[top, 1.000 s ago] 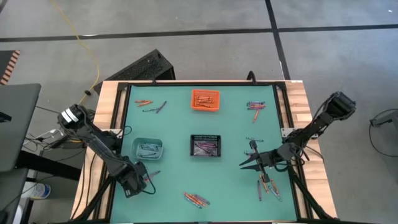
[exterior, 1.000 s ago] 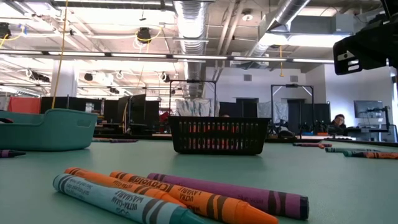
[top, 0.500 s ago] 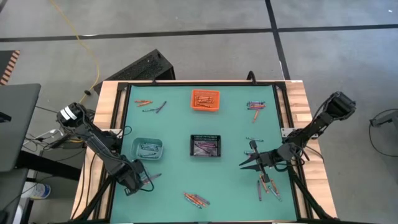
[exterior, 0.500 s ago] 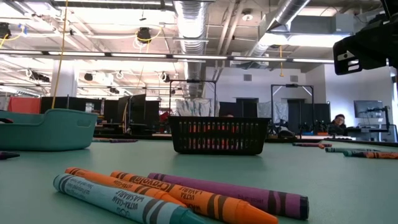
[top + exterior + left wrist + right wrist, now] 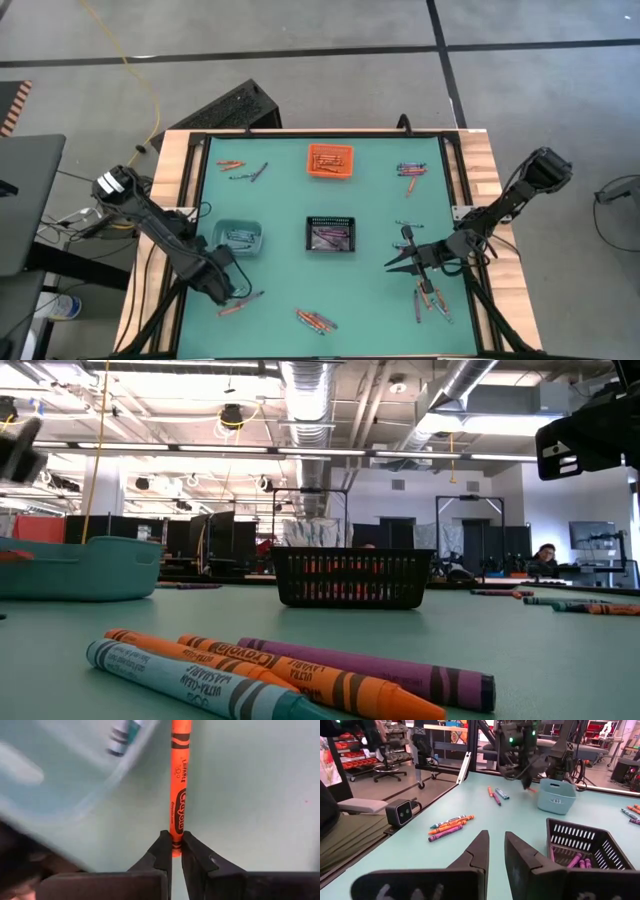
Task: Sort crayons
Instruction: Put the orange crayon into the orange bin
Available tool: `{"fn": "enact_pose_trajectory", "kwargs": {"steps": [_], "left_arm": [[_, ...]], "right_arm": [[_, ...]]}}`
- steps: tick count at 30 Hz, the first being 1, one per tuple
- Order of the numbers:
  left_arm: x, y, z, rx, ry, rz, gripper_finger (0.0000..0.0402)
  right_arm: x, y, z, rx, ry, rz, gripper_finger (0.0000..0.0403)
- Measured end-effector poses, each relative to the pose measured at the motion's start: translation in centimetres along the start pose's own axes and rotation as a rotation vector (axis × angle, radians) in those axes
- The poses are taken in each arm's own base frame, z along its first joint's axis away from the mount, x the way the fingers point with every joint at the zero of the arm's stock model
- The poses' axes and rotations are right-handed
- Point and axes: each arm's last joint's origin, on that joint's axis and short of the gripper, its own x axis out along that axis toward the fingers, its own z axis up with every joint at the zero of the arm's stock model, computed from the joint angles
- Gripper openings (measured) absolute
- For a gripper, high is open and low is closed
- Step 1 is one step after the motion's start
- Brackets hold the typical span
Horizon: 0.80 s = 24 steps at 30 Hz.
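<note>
Clearly left gripper [image 5: 172, 851] jaws clamped on orange crayon [image 5: 178, 795]; crayon tip cut off; right jaws slightly parted, empty.

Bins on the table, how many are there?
3: the orange bin at the far edge's middle, the black basket at the table's centre, and the teal bin to the black basket's left.

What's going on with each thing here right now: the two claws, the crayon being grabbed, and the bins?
left gripper: shut on the orange crayon, near the teal bin.
right gripper: holds nothing, jaws slightly apart, hovering by the black basket.
teal bin: upright, crayons inside.
black basket: upright, purple crayons inside.
orange bin: upright, orange crayons inside.
</note>
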Motion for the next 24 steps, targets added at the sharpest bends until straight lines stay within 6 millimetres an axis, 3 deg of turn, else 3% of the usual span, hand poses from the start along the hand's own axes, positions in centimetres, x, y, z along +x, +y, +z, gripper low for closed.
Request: {"fn": "enact_pose_trajectory", "kwargs": {"steps": [10,13,16,19,24], "left_arm": [[-8.3,-3.1,2.4,0.148,-0.12,-0.213,0.001],[-10.2,-3.4,3.8,0.204,-0.262,-0.237,0.001],[-10.8,-2.6,6.6,0.221,-0.436,-0.163,0.0009],[-10.5,-1.6,10.7,0.279,-0.511,-0.169,0.0009],[-10.2,2.4,18.7,0.345,-0.717,-0.173,0.0009]], "right_arm": [[0.0,0.0,0.0,0.0,0.0,0.0,0.0063],[0.0,0.0,0.0,0.0,0.0,0.0,0.0063],[0.0,0.0,0.0,0.0,-0.002,0.0,0.0063],[0.0,0.0,0.1,0.003,-0.006,0.0,0.0063],[0.0,0.0,0.1,0.006,-0.009,0.0,0.0063]]}}
